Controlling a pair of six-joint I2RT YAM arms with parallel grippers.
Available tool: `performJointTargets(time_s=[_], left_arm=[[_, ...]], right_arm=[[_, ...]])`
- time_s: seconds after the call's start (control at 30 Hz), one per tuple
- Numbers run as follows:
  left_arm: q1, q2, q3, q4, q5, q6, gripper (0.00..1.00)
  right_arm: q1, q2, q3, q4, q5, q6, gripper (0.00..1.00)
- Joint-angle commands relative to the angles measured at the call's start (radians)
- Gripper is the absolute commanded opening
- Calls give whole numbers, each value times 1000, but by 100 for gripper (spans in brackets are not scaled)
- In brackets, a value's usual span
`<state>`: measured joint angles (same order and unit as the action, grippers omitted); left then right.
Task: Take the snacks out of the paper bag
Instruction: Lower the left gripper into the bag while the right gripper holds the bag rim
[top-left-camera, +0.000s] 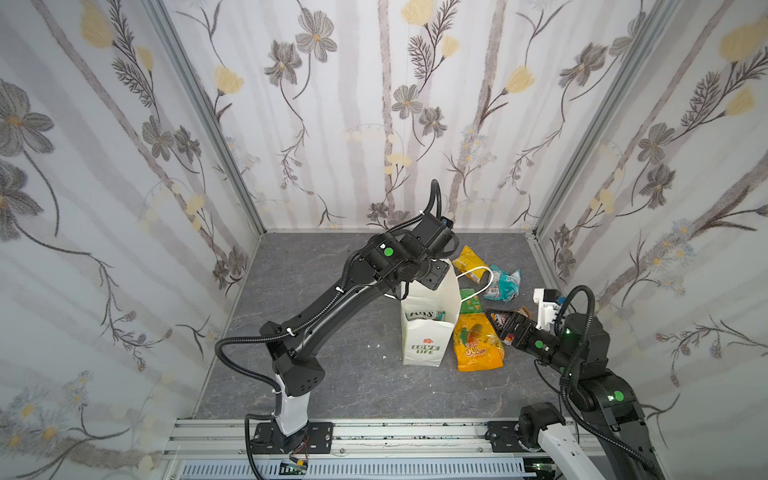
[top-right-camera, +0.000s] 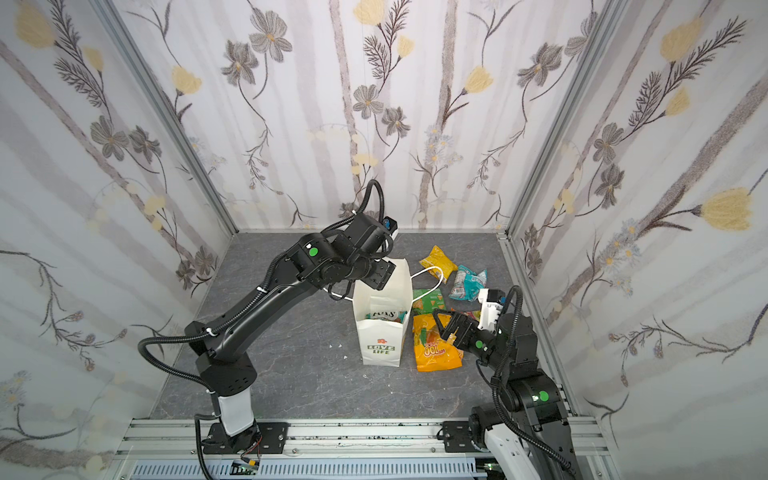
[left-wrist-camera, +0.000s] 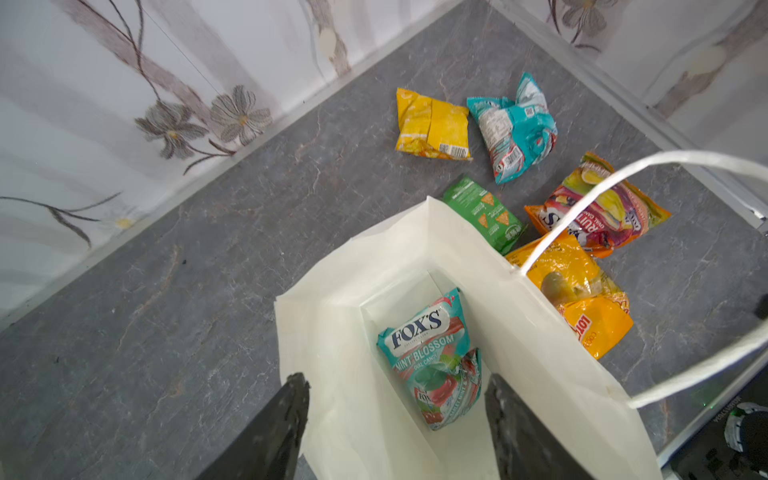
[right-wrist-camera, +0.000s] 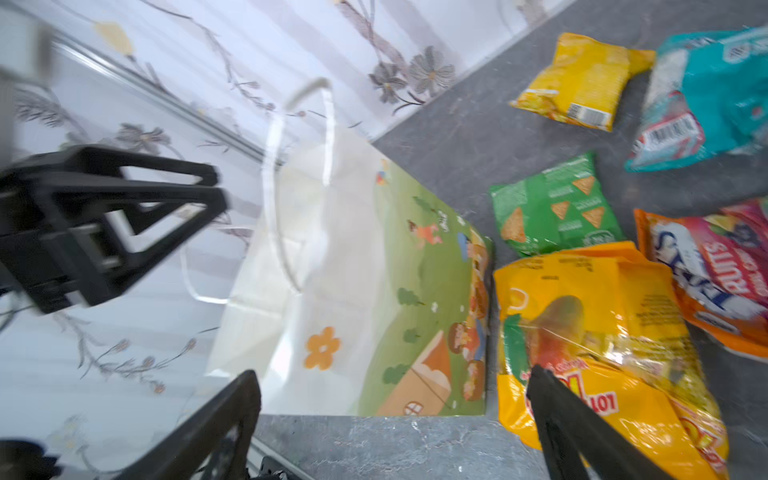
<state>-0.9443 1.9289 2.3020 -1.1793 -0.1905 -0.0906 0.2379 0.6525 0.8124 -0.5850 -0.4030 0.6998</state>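
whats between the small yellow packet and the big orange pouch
The green packet lies between the small yellow packet and the big orange pouch, in both top views.

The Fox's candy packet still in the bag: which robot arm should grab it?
Left, probably. The left gripper hangs open above the mouth of the paper bag, looking down at the Fox's Mint Blossom packet. The right gripper is open outside the bag, by the large orange pouch.
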Motion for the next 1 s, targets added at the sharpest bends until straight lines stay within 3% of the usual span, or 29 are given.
performJointTargets(time_s=[0.0,0.2,0.53,0.77,0.97], left_arm=[[0,51,55,-138,62,-38,66],[-1,95,-3,-155,148,-21,65],[-3,133,-194,-156,334,96,68],[-1,180,-256,-118,402,145,91],[-2,206,-351,-74,493,163,99]], right_arm=[[37,20,69,22,-110,-34,99],[72,35,149,28,-156,-63,99],[74,30,115,45,-135,-70,100],[74,33,111,43,-136,-71,100],[74,30,105,41,-131,-68,100]])
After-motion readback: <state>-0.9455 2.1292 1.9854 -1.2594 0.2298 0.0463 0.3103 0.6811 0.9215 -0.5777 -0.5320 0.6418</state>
